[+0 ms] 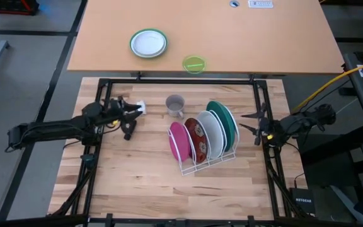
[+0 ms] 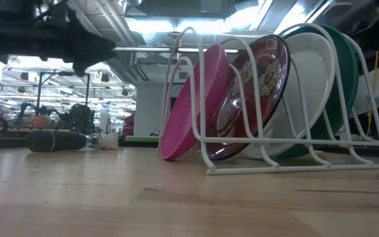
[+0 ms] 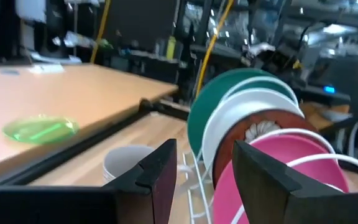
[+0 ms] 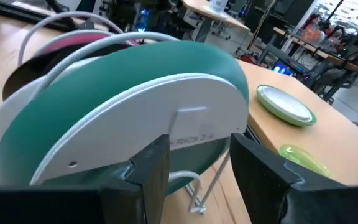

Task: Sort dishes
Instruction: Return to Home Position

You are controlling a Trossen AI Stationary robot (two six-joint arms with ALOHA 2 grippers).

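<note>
Off the near right corner of the wooden table point(image 1: 144, 183), a black box point(image 1: 304, 200) reads NETGEAR. On the table, a white wire rack point(image 2: 262, 169) holds all four plates on edge, each leaning in its own slot. The pink plate point(image 1: 178, 140) is at the end nearest the left arm. Next come the dark red patterned plate point(image 1: 197, 137) and the plain white plate point(image 1: 213, 133). The larger teal plate point(image 1: 227, 123) is at the end nearest the right arm. Faint print on the teal plate's back is too blurred to read. The left end effector point(image 1: 131, 121) hangs above the table to one side of the rack, released, its fingers spread and holding nothing. The right end effector point(image 1: 247, 123) sits at the opposite edge of the table near the teal plate, also spread partway and empty. Just beyond the rack stands a grey mug point(image 1: 175, 104). A dark-handled brush point(image 2: 58, 141) with white bristles lies flat near the left end effector. Farther off, a second, paler table point(image 1: 263, 38) carries a small white plate with a green rim point(image 1: 148, 43) and, near it, a lime-green bowl point(image 1: 194, 64).
</note>
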